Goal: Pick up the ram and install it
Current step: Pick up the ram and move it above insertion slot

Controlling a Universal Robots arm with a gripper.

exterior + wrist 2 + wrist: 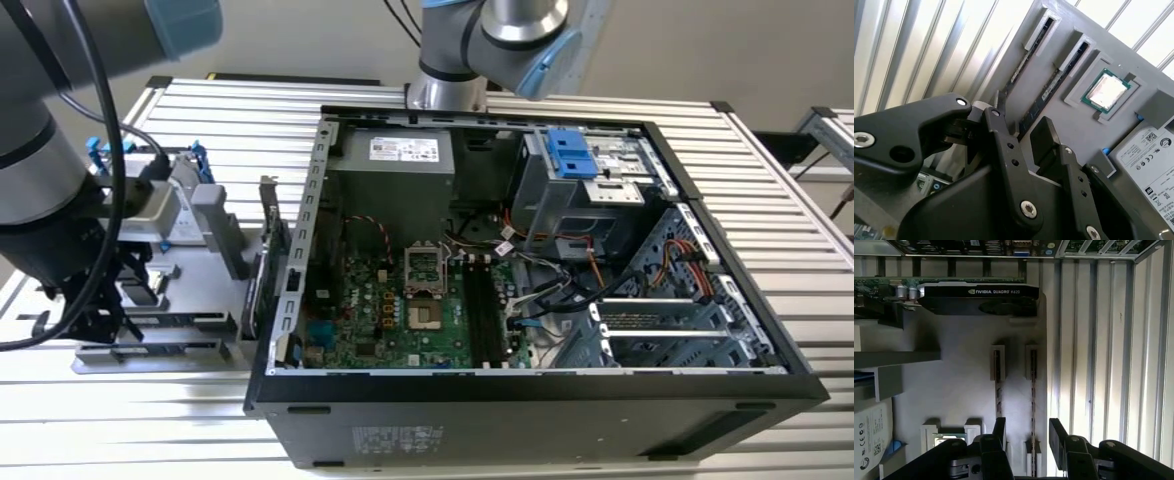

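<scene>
Claw (1028, 426) sits closest to the lens in both wrist views. Its black fingers (999, 145) are spread, with nothing pinched and an open gap between them. It hangs over the grey parts tray (954, 370), above one end of two parallel holders, each with a ram stick set edgewise.

- Outer ram stick (1033, 385): nearest the tray's rim and the slatted desk (1104, 365).
- Inner ram stick (998, 390): beside the processor (949, 440), which lies in a square recess.

The first wrist view puts the outer ram stick in the claw's gap. The second wrist view puts the inner ram stick (1049, 92) there, with the outer ram stick (1015, 75) running behind one finger. Cannot tell which stick the claw is centred over, or whether a finger touches either. Both sticks are seated in the tray, neither lifted.

The hard drive (871, 435) with a blue bracket lies past the processor. A graphics card (979, 297) stands across the tray's far end.

Exterior view, left to right:
- The arm (54, 190), hung with cables, reaches down over the tray at the exterior view's left.
- The open computer case (534, 400) lies on its side just beside the tray.
- Inside it, the motherboard (387, 300) is exposed, with long black slots (483, 310) near its middle.
- A drive cage (574, 155) with a blue bracket sits toward the exterior view's right.
</scene>
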